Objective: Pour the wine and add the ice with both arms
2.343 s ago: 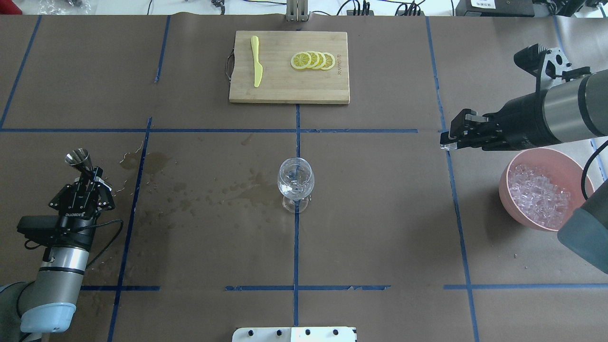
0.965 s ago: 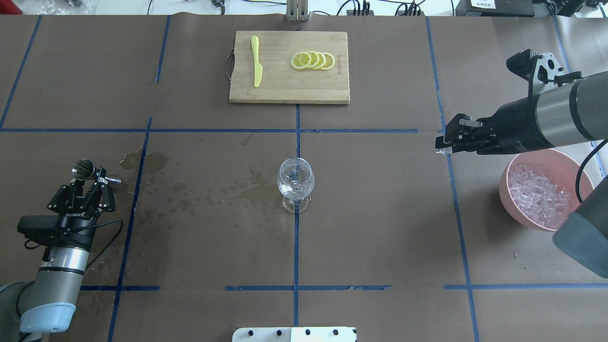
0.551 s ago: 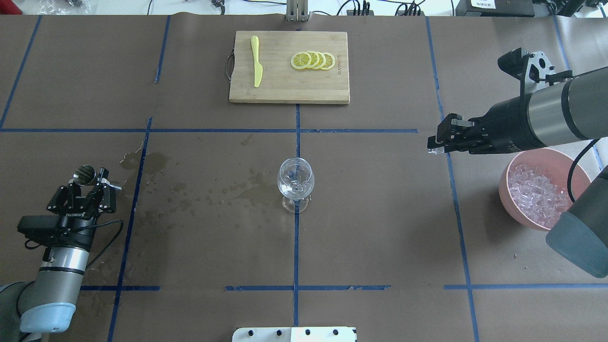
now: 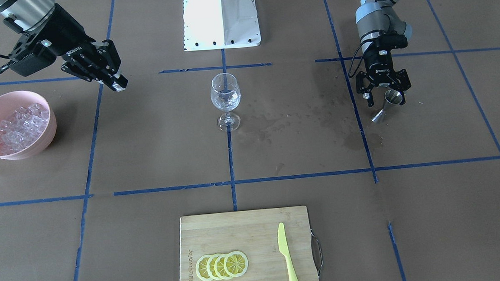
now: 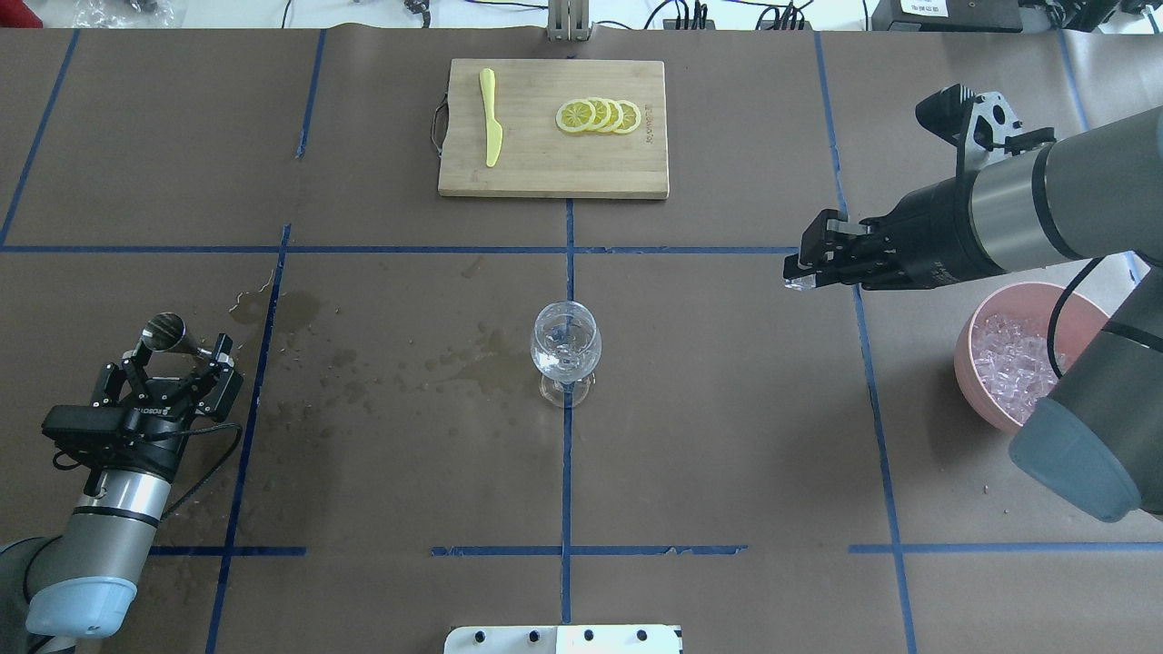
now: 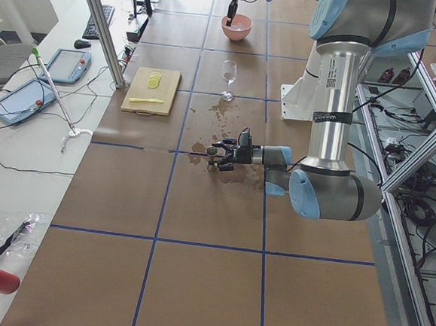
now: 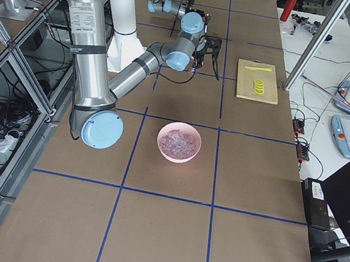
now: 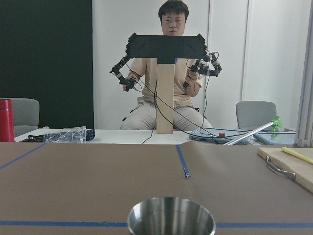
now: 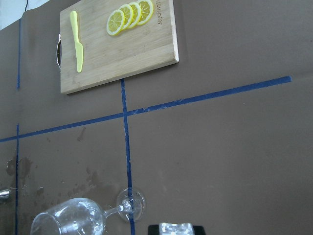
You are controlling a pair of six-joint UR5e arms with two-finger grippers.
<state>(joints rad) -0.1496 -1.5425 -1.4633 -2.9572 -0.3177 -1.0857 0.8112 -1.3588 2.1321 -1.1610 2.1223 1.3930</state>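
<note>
Ice is heaped in the pink bowl at the right end of the table. A single ice cube is pinched between the narrowly closed fingers of the right gripper, in the air well short of the wine glass. The glass stands upright at the table's centre, with what is judged to be a little wine in its cup. The left gripper is spread wide about the steel jigger; no grip on it is seen. Being slick, the cube could be squeezed out and lost in transit. If it were released off-centre or from too high, the rim could be struck, the glass toppled, or wine splashed out.
</note>
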